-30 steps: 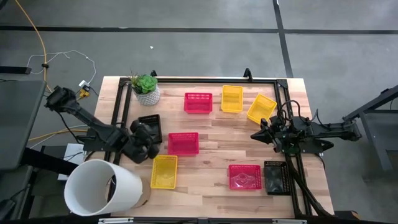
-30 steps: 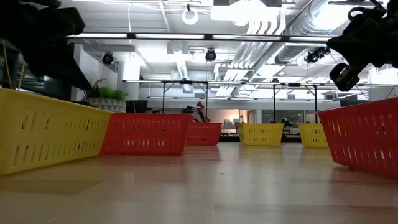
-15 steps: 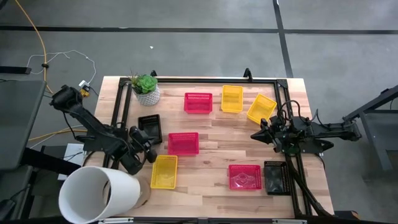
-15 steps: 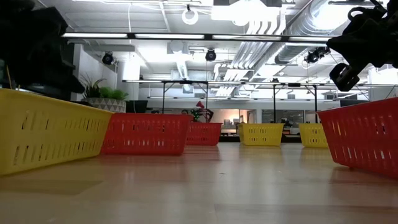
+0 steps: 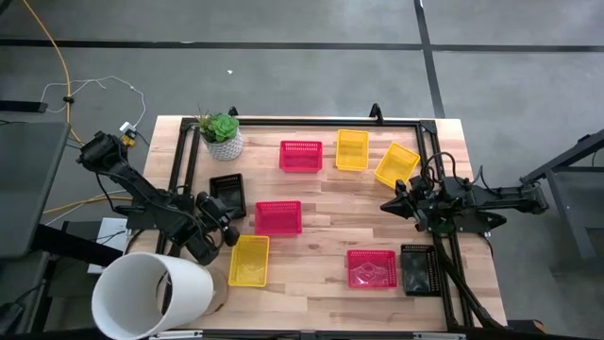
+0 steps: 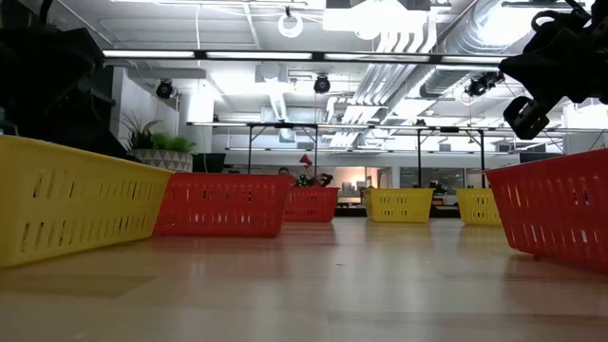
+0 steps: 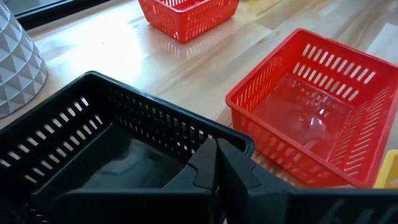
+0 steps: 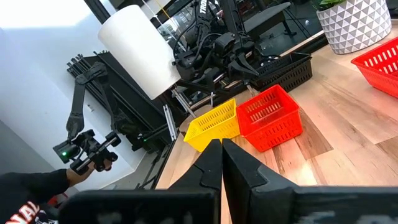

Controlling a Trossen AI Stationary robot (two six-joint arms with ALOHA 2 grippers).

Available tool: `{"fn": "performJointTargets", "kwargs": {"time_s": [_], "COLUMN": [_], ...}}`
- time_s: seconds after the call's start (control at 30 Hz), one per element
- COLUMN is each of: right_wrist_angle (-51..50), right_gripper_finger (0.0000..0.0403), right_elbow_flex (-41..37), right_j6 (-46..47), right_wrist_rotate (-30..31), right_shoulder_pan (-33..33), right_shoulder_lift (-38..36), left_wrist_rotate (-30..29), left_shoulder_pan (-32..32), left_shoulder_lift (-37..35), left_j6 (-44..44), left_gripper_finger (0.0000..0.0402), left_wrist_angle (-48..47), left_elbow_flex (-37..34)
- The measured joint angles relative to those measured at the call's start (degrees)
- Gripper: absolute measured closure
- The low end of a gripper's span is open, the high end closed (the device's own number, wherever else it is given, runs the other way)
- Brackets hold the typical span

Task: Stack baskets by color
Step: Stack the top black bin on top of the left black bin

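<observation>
Small latticed baskets stand apart on the wooden table. A black basket (image 5: pixel 227 194) is at the left, and a red basket (image 5: pixel 278 217) and a yellow basket (image 5: pixel 249 260) sit near it. Farther off are a red basket (image 5: pixel 301 156), two yellow baskets (image 5: pixel 352 149) (image 5: pixel 396 163), another red one (image 5: pixel 370 267) and a black one (image 5: pixel 417 269). My left gripper (image 5: pixel 219 227) is shut at the black basket's near end; in its wrist view its fingertips (image 7: pixel 215 155) show against that basket's inside (image 7: pixel 124 155). My right gripper (image 5: pixel 385 205) hangs shut above the table's right part, holding nothing. My left gripper comes at the black basket from its near side, slanting down, with its fingers shut and their tips in front of the basket's inner wall (image 7: pixel 180 134). Whether they touch the basket I cannot tell.
A large white bucket (image 5: pixel 151 295) lies at the near left corner beside my left arm. A white pot with a green plant (image 5: pixel 223 135) stands at the far left. A black frame (image 5: pixel 311 121) runs along the table's edges. Bare wood (image 5: pixel 330 203) lies in the middle.
My left gripper has moved toward the table's near edge and sunk lower, most of it in the first half second, staying shut. The white bucket has shifted slightly toward the near left corner.
</observation>
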Motion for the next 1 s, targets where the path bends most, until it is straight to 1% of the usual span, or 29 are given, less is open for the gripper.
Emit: {"fn": "performJointTargets", "kwargs": {"time_s": [0.27, 0.37, 0.5, 0.7, 1.0], "right_wrist_angle": [-0.01, 0.01, 0.00, -0.01, 0.01], "right_gripper_finger": [0.0402, 0.0402, 0.0402, 0.0402, 0.0402], "right_elbow_flex": [-0.02, -0.02, -0.01, 0.00, -0.02], "right_j6": [0.00, 0.00, 0.00, -0.01, 0.00], "right_wrist_rotate": [0.01, 0.01, 0.00, 0.00, -0.01], "right_shoulder_pan": [0.00, 0.00, 0.00, -0.01, -0.01], "right_shoulder_lift": [-0.01, 0.01, 0.01, 0.00, 0.00], "left_wrist_rotate": [-2.00, -1.69, 1.36, 2.54, 10.58], "left_shoulder_pan": [0.04, 0.04, 0.75, 2.49, 7.24], "left_shoulder_lift": [0.00, 0.00, 0.00, -0.07, -0.09], "left_j6": [-0.87, -0.75, 2.73, 5.97, 16.03], "left_gripper_finger": [0.0401, 0.0401, 0.0401, 0.0401, 0.0401], "left_wrist_angle": [0.21, 0.21, 0.23, 0.34, 0.72], "left_elbow_flex": [0.00, 0.00, 0.00, 0.00, 0.00]}}
